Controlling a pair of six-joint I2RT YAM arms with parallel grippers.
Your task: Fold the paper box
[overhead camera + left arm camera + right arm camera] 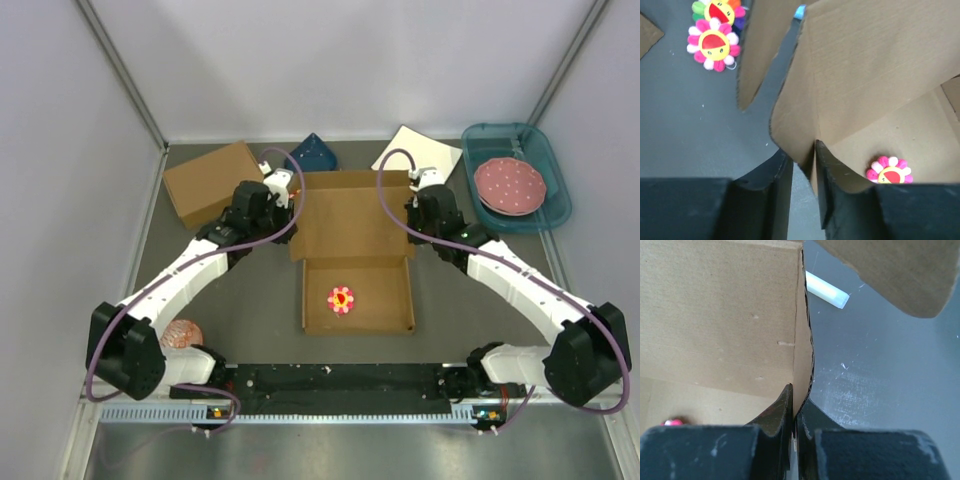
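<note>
Fingers, left gripper (pixel 802 150): slightly apart, straddling the edge of a raised flap at the paper box's left rear, just right of a blockier cardboard box (pixel 212 182) at the far left corner. Paper box (pixel 355 235): centre of the counter (pixel 250 300), partly folded, near half open upward, flower toy (pixel 341 299) lying inside. Fingers, right gripper (pixel 796 395): pressed together on the right rear wall edge. Far right corner: teal tray (pixel 553 190) holding a pink plate (pixel 508 185).
</note>
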